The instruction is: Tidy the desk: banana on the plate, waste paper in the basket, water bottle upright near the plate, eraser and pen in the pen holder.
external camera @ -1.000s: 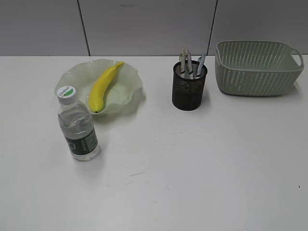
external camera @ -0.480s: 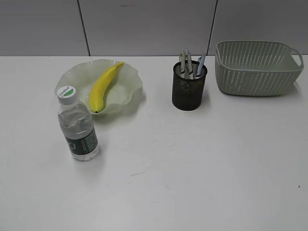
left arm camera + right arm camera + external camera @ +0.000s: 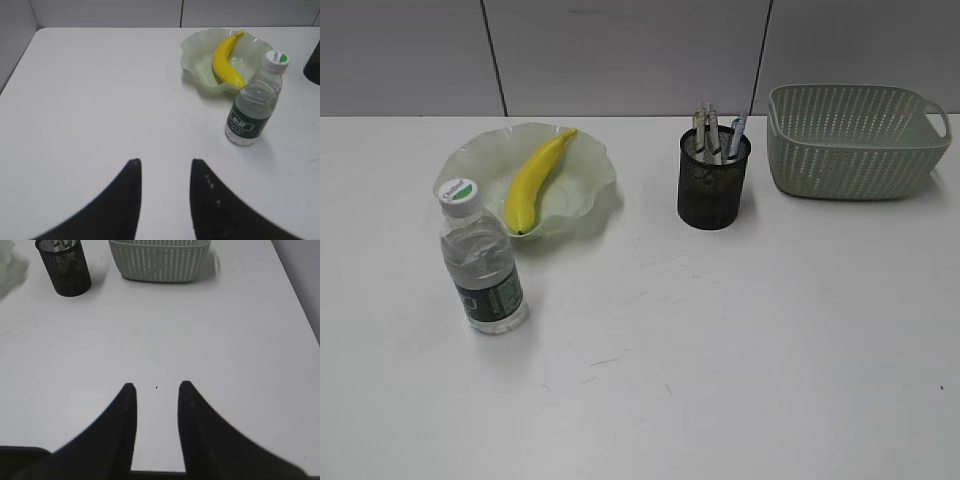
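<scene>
The yellow banana [image 3: 535,178] lies in the pale green ruffled plate [image 3: 470,158] at the back left of the white desk [image 3: 720,350]. The water bottle [image 3: 480,262] stands upright just in front of the plate. The black mesh pen holder [image 3: 712,180] holds several pens. The sage-green basket [image 3: 855,140] stands at the back right; its inside is hidden. The waste paper and the eraser are not visible. My left gripper [image 3: 164,162] is open and empty, well short of the bottle [image 3: 252,107], banana [image 3: 226,57] and plate [image 3: 192,47]. My right gripper [image 3: 157,385] is open and empty, far from the pen holder [image 3: 64,267] and basket [image 3: 160,257].
A grey panelled wall [image 3: 620,55] runs behind the desk. The desk's right edge [image 3: 300,305] shows in the right wrist view and its left edge [image 3: 17,60] in the left wrist view. Neither arm shows in the exterior view.
</scene>
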You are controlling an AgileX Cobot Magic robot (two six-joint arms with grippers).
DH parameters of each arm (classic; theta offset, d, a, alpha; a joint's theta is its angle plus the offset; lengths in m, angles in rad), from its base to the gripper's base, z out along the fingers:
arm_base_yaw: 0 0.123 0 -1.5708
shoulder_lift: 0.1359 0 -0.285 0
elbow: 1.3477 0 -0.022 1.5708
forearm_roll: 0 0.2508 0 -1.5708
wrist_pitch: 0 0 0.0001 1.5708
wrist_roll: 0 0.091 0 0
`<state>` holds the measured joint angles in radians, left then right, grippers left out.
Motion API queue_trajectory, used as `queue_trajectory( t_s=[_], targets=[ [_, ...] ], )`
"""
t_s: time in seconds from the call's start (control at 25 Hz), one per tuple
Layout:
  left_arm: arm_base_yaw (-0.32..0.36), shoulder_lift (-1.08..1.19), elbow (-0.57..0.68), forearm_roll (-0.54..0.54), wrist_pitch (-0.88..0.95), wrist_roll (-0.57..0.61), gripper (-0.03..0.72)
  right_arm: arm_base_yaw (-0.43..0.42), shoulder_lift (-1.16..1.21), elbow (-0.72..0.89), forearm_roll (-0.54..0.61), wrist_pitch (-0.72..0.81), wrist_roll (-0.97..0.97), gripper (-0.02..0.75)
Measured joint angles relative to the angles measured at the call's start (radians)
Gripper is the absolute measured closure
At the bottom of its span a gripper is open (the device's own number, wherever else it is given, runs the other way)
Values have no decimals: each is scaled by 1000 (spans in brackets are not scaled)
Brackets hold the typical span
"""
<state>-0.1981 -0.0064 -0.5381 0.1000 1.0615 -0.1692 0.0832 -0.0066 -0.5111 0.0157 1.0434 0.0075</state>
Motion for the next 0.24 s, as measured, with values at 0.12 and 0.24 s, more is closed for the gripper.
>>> queue_trajectory(
  t_s=[0.12, 0.24],
  targets=[
    [0, 0, 0, 0, 0, 0, 441, 0, 0, 0, 0, 0, 0, 496],
    [0, 0, 0, 0, 0, 0, 441, 0, 0, 0, 0, 0, 0, 496]
  ],
)
